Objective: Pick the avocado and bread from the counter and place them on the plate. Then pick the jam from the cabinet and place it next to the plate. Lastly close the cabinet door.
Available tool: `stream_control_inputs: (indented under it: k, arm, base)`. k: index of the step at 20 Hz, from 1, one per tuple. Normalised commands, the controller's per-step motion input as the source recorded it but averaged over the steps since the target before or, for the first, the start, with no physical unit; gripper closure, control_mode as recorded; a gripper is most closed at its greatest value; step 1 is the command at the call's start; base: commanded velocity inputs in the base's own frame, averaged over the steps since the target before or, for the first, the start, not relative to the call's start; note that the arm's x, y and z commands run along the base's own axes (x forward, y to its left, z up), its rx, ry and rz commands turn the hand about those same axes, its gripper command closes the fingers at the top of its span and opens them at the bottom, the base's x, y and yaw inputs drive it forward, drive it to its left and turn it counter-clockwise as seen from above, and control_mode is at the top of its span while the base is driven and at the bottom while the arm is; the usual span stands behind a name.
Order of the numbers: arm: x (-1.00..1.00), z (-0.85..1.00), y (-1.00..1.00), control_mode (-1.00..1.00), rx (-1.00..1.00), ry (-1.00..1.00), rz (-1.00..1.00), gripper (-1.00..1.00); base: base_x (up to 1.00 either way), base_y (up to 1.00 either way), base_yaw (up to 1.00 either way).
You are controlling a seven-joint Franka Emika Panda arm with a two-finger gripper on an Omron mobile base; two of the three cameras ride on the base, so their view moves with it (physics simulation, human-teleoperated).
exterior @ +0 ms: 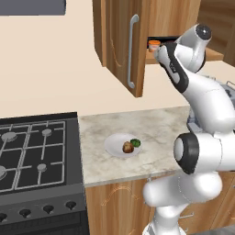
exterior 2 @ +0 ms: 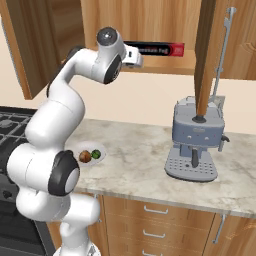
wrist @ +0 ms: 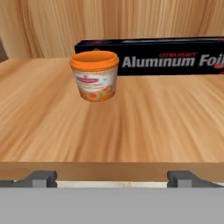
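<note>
The small dark green avocado [exterior: 135, 142] and round brown bread roll [exterior: 127, 147] already sit on the white round plate [exterior: 114, 146] on the marbled worktop [exterior: 160, 126]. The orange jam jar [wrist: 94, 75] stands untouched on the open wooden cabinet's [exterior: 120, 41] shelf, ahead of the wide-open, empty gripper [wrist: 111, 178]; fetching it and closing the door remain.

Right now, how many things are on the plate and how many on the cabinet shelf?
On the plate: 2, the bread and the avocado.
On the cabinet shelf: 2, the jam and the aluminum foil box.
Total: 4.
</note>
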Motion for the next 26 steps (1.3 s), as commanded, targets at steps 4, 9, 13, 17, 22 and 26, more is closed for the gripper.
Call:
stream_control_inputs:
  k: [4, 9, 13, 17, 22, 26]
  arm:
    - [0.52, 0.03, 0.0, -1.0, 0.0, 0.0, 0.0, -1.0]
    - [0.46, 0.11, 0.01, -1.0, 0.0, 0.0, 0.0, -1.0]
    - [0.22, 0.31, 0.04, -1.0, 0.0, -0.02, 0.0, -1.0]
    - [0.19, 0.15, 0.04, -1.0, 0.0, -0.01, 0.0, -1.0]
    - [0.25, -0.08, 0.07, -1.0, 0.0, 0.0, 0.0, -1.0]
    - [0.25, -0.24, 0.2, -1.0, 0.0, 0.0, 0.02, -1.0]
  base:
    - [0.0, 0.0, 0.0]
    - [0.0, 0.0, 0.0]
    - [0.0, 0.0, 0.0]
    - [0.0, 0.0, 0.0]
    - [0.0, 0.0, 0.0]
    - [0.0, 0.0, 0.0]
